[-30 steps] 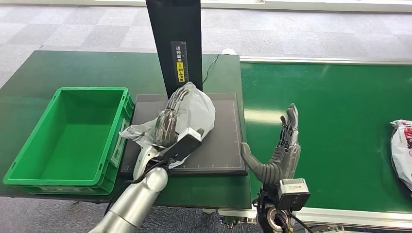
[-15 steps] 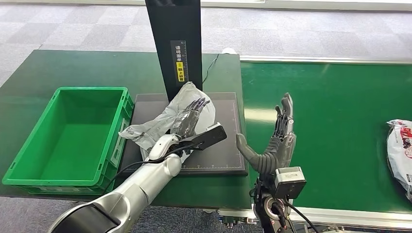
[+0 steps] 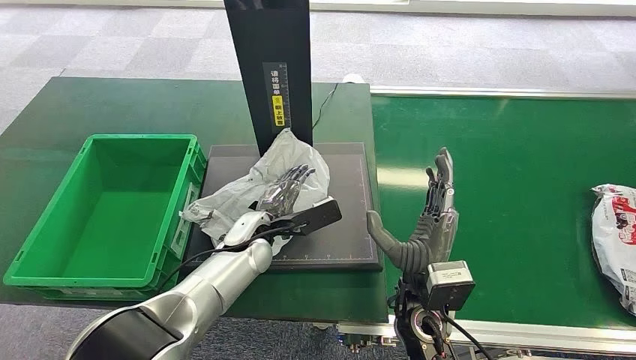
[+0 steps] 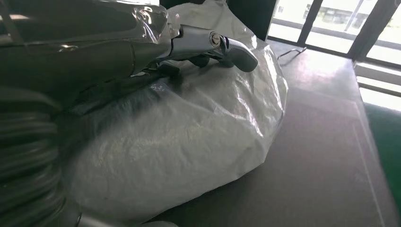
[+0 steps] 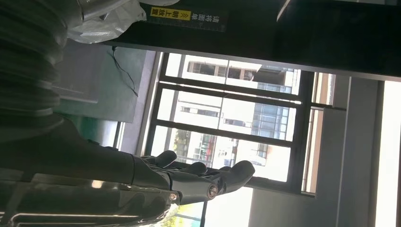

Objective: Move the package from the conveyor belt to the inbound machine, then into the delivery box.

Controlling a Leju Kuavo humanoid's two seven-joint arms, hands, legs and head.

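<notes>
Crinkled grey plastic package (image 3: 279, 174) bulges under left hand (image 3: 283, 191) fingers lying flat.

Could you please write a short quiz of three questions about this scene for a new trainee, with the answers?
1. True or false: the grey package lies on the dark platform of the inbound machine.
2. Which hand rests on that package? A. left hand B. right hand C. both
3. Fill in: the green delivery box holds ____ packages.

Key
1. True. It lies at the foot of the black column.
2. A. The right hand is raised, fingers apart, holding nothing.
3. No. A second package waits on the conveyor belt.
</notes>
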